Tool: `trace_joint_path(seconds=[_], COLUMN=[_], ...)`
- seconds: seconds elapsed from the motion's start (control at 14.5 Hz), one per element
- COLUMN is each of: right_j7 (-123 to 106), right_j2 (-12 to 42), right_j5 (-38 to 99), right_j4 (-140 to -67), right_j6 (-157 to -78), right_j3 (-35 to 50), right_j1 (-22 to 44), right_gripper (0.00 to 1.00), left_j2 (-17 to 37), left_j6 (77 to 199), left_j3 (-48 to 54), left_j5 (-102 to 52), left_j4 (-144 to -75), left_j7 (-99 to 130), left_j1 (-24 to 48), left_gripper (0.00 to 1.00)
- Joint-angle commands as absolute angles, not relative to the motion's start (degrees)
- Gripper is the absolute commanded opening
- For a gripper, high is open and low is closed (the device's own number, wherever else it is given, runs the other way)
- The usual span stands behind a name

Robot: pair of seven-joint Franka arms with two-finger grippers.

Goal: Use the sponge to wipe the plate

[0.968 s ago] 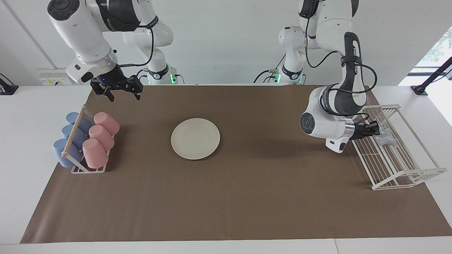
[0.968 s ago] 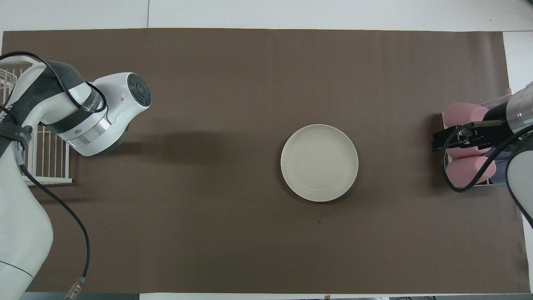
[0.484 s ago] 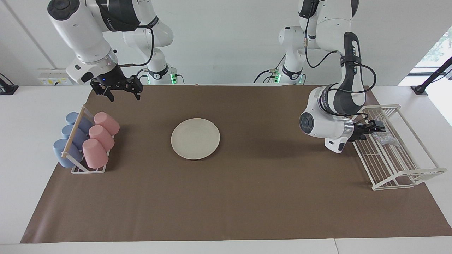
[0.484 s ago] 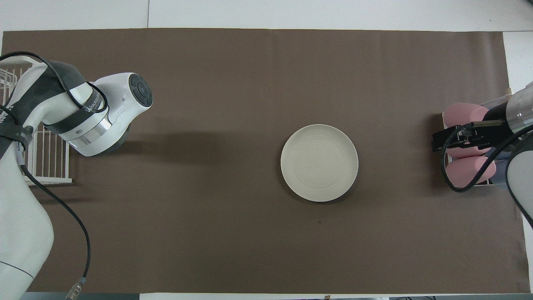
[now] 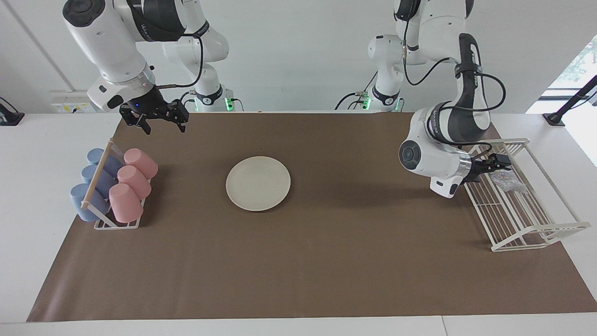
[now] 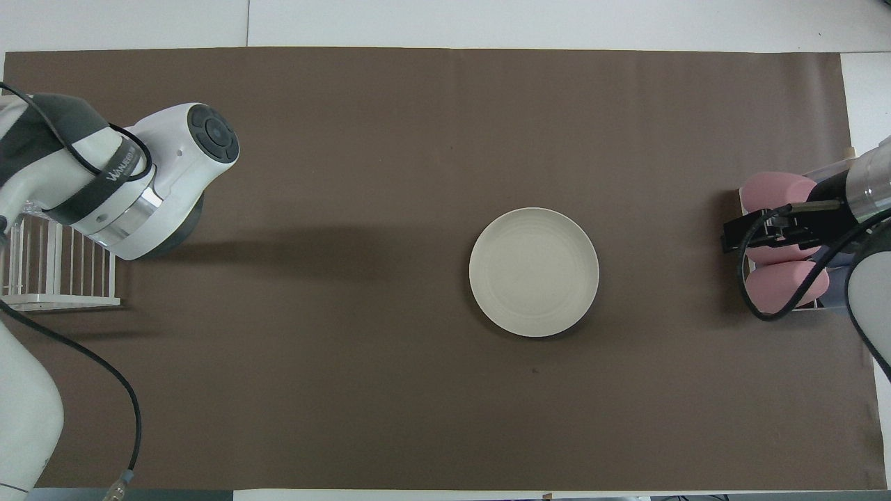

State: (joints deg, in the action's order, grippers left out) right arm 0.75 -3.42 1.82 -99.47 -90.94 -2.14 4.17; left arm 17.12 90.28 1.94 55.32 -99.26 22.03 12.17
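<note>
- Two Franka arms stood at a table covered by a brown mat (image 5: 326, 261), with the plate (image 5: 258, 183) lying flat near the mat's middle, empty and touched by neither arm.
- Taking the plate as the dial's centre in the facing view, the white wire rack (image 5: 536, 233) sat at about three o'clock, at the left arm's end of the table, and the cup holder (image 5: 100, 205) at about nine o'clock, at the right arm's end.
- The sponge (image 5: 509, 180) lay loose on the rack's wires, in the part of the rack nearer to the robots.
- The left gripper (image 5: 498, 163) hung just over the rack at about eleven o'clock from the sponge, close beside it but apart from it; its fingers were spread and held nothing.
- The right gripper (image 5: 160, 122) waited in the air over the cup holder, fingers parted and empty.
- In the cup holder lay pink cups (image 5: 133, 179) on the side toward the plate and blue cups (image 5: 91, 186) on the side away from it, all tipped on their sides.
- In the overhead view the right gripper (image 6: 762, 233) overlapped the pink cups (image 6: 783, 285), while the left arm's wrist covered the rack's inside.
</note>
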Motion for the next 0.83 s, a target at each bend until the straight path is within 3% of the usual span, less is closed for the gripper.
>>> trace_joint_path(seconds=[0.0,0.21,0.35,0.76], right_j7=[0.09,0.09,0.09,-0.09], right_j2=[-2.99,-2.99,-2.99,-2.99], right_j5=[0.53,0.53,0.53,0.53], right_j4=[-98.61,-98.61,-98.61,-98.53], right_j6=[-90.26,-90.26,-90.26,-90.26], right_j3=[-2.29,-2.29,-2.29,-2.29], right_j1=[4.48,4.48,4.48,4.48], right_gripper=[1.00,1.00,1.00,1.00], left_j2=[11.27,5.74,1.77,-5.70], left_j6=[90.80,91.49,91.67,87.72], left_j3=[1.67,1.23,1.58,1.06], left_j5=[44.94,35.03,23.53,3.99], left_j4=[-95.90,-95.71,-94.93,-93.51], left_j7=[17.67,17.58,16.36,13.89], left_j1=[11.51,10.90,6.35,4.05], left_gripper=[1.00,1.00,1.00,1.00])
